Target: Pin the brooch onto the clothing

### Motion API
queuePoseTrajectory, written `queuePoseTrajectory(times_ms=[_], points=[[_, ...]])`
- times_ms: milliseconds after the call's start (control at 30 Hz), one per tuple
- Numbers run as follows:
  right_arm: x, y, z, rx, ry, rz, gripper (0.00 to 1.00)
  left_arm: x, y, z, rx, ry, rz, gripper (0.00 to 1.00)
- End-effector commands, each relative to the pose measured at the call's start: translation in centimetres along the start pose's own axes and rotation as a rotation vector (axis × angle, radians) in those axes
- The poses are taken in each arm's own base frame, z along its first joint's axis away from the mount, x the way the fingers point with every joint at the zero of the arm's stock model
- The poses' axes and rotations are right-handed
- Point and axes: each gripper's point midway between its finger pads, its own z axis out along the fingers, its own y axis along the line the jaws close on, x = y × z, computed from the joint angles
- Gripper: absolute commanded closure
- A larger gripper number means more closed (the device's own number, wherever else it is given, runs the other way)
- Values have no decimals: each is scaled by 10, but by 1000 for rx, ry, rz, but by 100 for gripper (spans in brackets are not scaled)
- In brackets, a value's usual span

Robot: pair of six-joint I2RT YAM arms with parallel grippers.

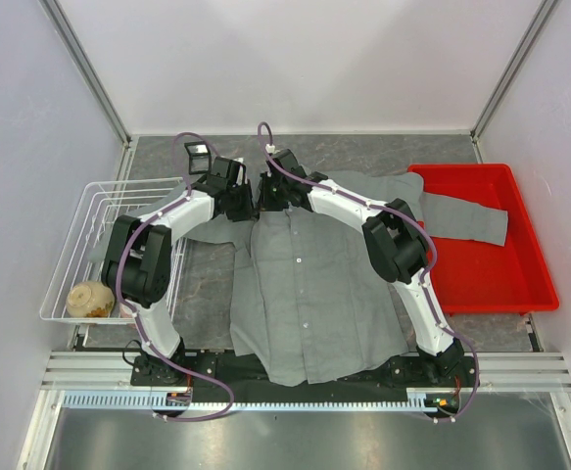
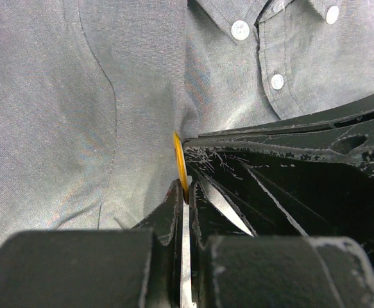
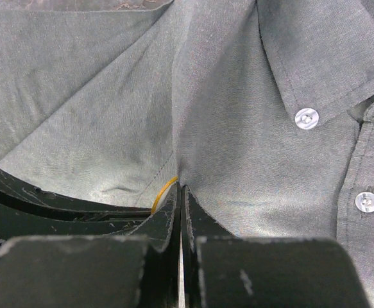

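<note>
Now, your left tool (image 2: 185, 197) has its fingers pressed together on the lower edge of the brooch (image 2: 180, 163). The brooch stands edge-on, a thin orange-gold disc rising out of the fingertips. It sits against the grey shirt (image 2: 77, 109), at a spot where the cloth gathers into a small pucker.

Your right tool (image 3: 180, 192) comes in from the other side, its black fingers lying low over the cloth and meeting the left tool tip to tip. Its jaws are together as well, with no gap showing. A raised fold of shirt runs straight down to those tips, but you cannot tell whether any cloth is caught between them. From the right wrist view only a thin golden arc of the brooch shows, just left of the closed tips.

Near this spot is the collar (image 3: 328, 58), with a pale button (image 3: 306, 119) at its point.

From above, you see both tools meeting at the far end of the shirt, by the collar. The shirt lies spread front up on the grey bench (image 1: 202, 284), hem toward the arm bases. One sleeve (image 1: 466, 220) reaches into a red tray (image 1: 491, 284) on the right. On the left stands a white wire basket (image 1: 94, 211) with a tan round thing (image 1: 89, 299) in its near corner.
</note>
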Motion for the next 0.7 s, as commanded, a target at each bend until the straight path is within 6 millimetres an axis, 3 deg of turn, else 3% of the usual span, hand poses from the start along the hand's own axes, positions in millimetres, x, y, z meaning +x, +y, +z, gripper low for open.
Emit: queuePoseTrajectory(times_ms=[0,667], points=[[-11,21,-13,-45,-35,13,100,-20,-28,-9,85,-55,26,98],[-6,16,-11,-31,-28,8,100,-23,-61,-31,267,-116,23,98]])
